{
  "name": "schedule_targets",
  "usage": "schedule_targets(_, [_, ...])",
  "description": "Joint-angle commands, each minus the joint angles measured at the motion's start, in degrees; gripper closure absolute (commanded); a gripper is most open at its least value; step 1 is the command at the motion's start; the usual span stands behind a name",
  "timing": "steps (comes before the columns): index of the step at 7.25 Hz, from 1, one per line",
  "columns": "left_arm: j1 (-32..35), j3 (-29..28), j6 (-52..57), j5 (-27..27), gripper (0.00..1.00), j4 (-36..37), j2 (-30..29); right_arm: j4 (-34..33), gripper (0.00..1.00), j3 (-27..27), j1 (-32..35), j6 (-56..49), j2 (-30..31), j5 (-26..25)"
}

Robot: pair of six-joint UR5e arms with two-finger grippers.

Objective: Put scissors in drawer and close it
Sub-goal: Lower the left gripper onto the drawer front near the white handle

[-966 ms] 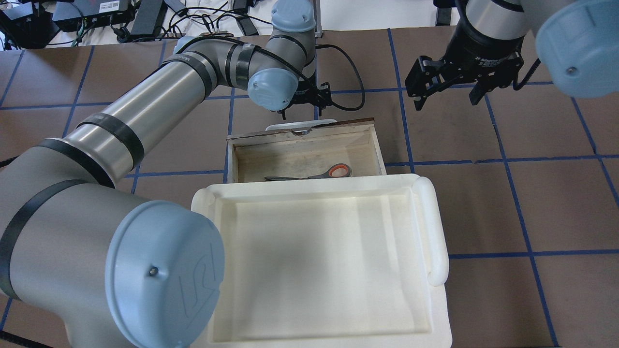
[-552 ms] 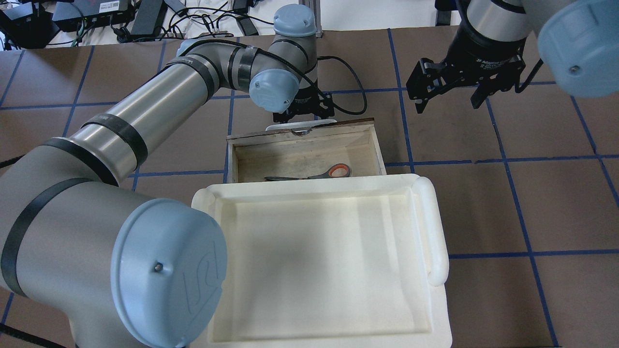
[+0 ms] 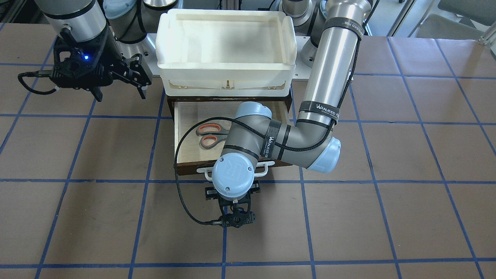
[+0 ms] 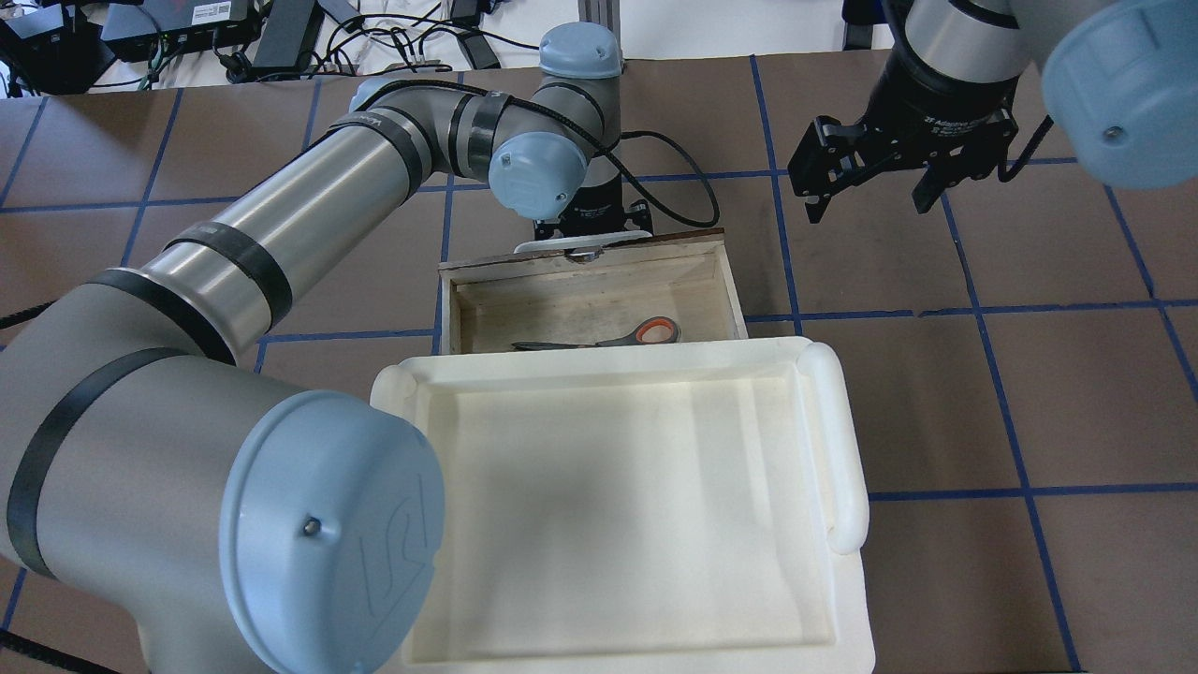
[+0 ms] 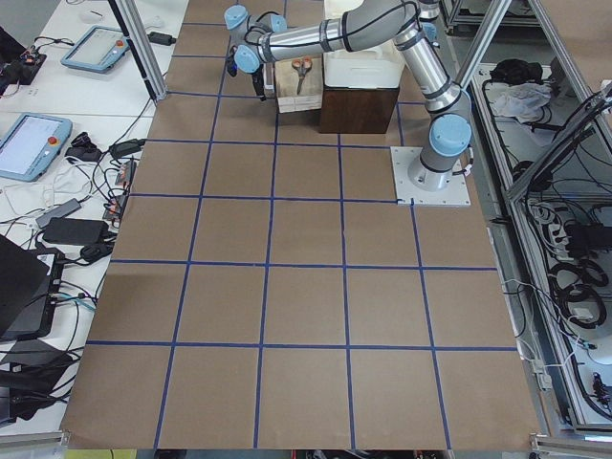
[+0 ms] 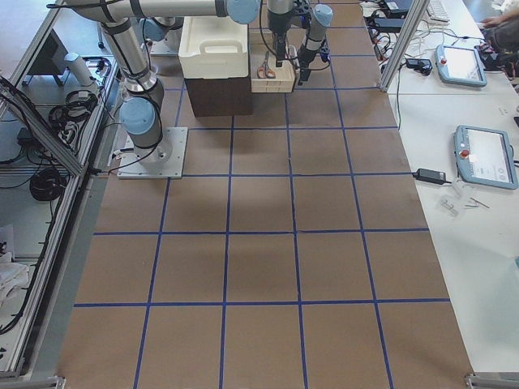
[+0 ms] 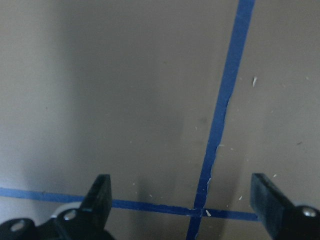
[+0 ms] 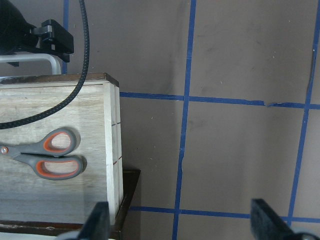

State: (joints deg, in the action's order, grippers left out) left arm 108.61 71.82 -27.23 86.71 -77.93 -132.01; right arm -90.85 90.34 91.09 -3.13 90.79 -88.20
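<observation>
Grey scissors (image 3: 211, 135) lie in the drawer (image 3: 176, 131), apart from the wide-spread, empty left fingers (image 7: 99, 197).

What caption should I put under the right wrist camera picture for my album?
Grey and orange scissors lie inside the open wooden drawer.

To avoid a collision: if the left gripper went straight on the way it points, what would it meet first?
The left gripper would likely meet the table first, near the blue tape.

Bright, even light from above. Soft grey shadow in the tray (image 4: 847, 449); drawer (image 4: 655, 247) inside dimmer. Left wrist view soft, darker toward its left.
</observation>
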Motion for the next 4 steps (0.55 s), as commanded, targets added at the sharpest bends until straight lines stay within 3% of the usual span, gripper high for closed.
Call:
schedule_targets(1, [0.7,0.1,-1.9,-0.3,0.0,-2.4,1.0,0.1,0.0,0.5,-0.1,0.0,0.1,0.0])
schedule_targets(4, [1.6,0.2,-3.1,-0.3,0.0,-4.9,2.3,0.1,0.0,0.6,-0.1,0.0,0.1,0.0])
